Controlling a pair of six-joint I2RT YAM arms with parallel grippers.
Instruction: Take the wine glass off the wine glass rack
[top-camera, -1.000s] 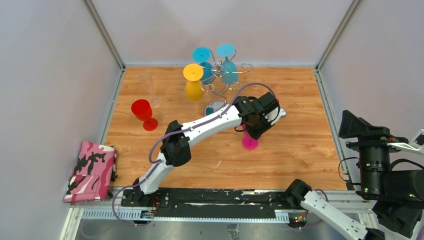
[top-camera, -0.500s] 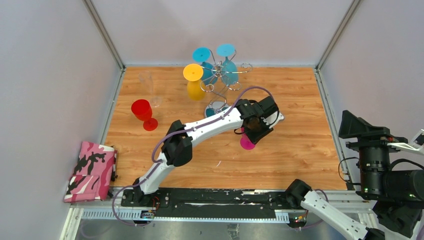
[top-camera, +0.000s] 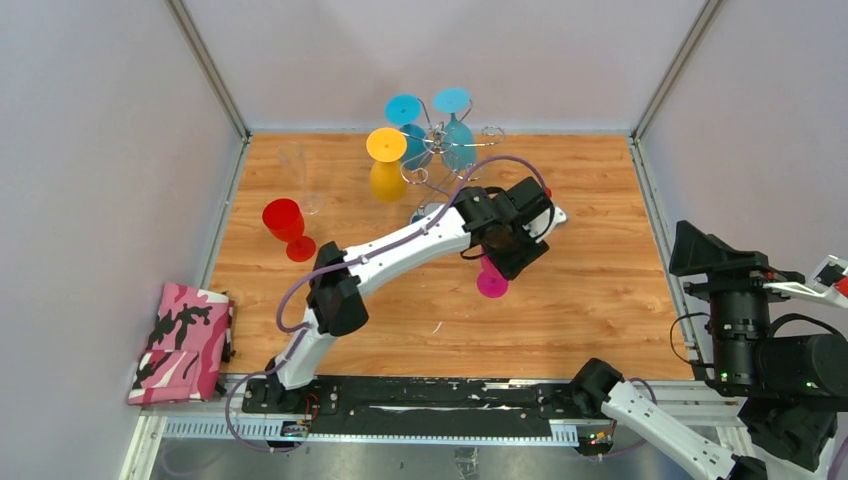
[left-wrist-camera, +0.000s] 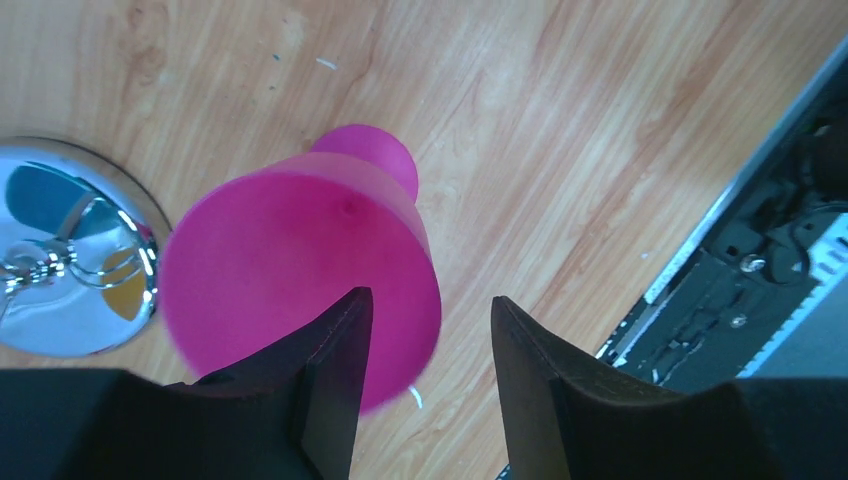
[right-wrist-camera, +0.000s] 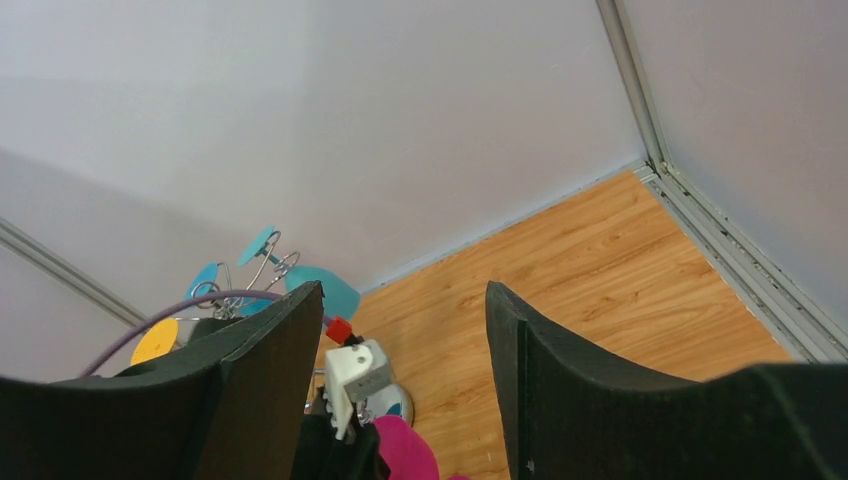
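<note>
Wine glass off the rack and down by the desk: it sits at the left side of my left pincer. The left finger crosses in front of its bowl, and only the bowl's right edge shows in the gap. Bare wood shows between that edge and the right finger, so the jaws stand apart and are not clamped on it. I cannot tell whether the left finger touches the bowl.

From above, my left pincer covers the bowl and only the round foot shows on the near side. The wine glass lies just beside the mirrored base of the wine glass rack.

It is magenta and cloudy rather than clear, with a wide mouth facing my wrist camera, and it is slightly blurred. Its small foot shows beyond the bowl.

My right pincer hangs well off to the side, jaws wide apart and holding nothing.
</note>
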